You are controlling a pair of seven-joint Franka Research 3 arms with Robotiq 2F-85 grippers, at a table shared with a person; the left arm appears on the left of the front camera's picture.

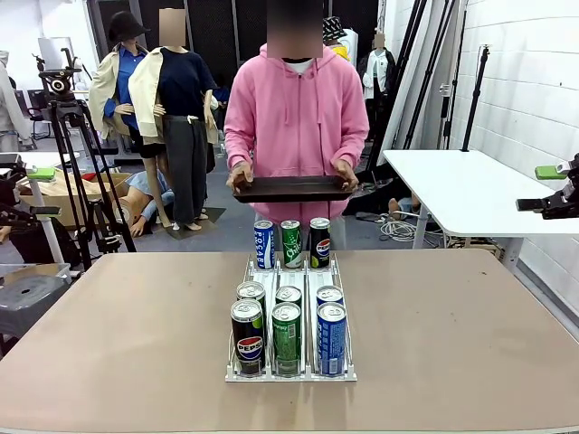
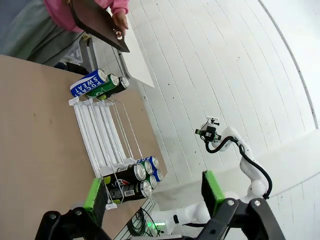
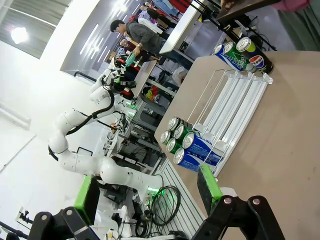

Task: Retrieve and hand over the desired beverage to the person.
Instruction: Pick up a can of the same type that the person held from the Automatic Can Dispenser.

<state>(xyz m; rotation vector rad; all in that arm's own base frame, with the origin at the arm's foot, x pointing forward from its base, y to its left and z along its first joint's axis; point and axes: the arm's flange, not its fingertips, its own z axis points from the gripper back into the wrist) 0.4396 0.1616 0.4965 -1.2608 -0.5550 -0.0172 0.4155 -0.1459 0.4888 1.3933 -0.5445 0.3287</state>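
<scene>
At the very start of the task, by the look of it: nothing grasped, nothing handed over. Left claw (image 2: 154, 190) wide apart and bare, hanging above the beige worktop (image 2: 35, 130), well apart from the clear plastic three-lane can rack (image 2: 100, 135). Right claw (image 3: 147, 190) likewise wide and bare, off to one side of that rack. Six cans seated in the lanes, three standing just behind the rack's far end. At the far end, a blue-and-white Pocari Sweat can (image 1: 263, 244), a green Sprite can (image 1: 290, 244) and a far black Pepsi can (image 1: 319, 242). At the near end, six more in two rows, fronted by a near black Pepsi can (image 1: 247, 336), a near green can (image 1: 286, 336) and a near blue Pocari Sweat can (image 1: 331, 336). Standing person in a pink hooded sweatshirt (image 1: 296, 108) at the far side, both hands on a dark flat tray (image 1: 291, 188), probably the drop-off spot. Left to do: pick the can, reach, grip, lift, carry across, release. Impossible to tell which drink is wanted: no pointing hand, no other cue. Second-row cans mostly hidden behind the front row, labels unreadable. Tray top out of sight from the front, tray cut off at the frame edge in both wrist views.
</scene>
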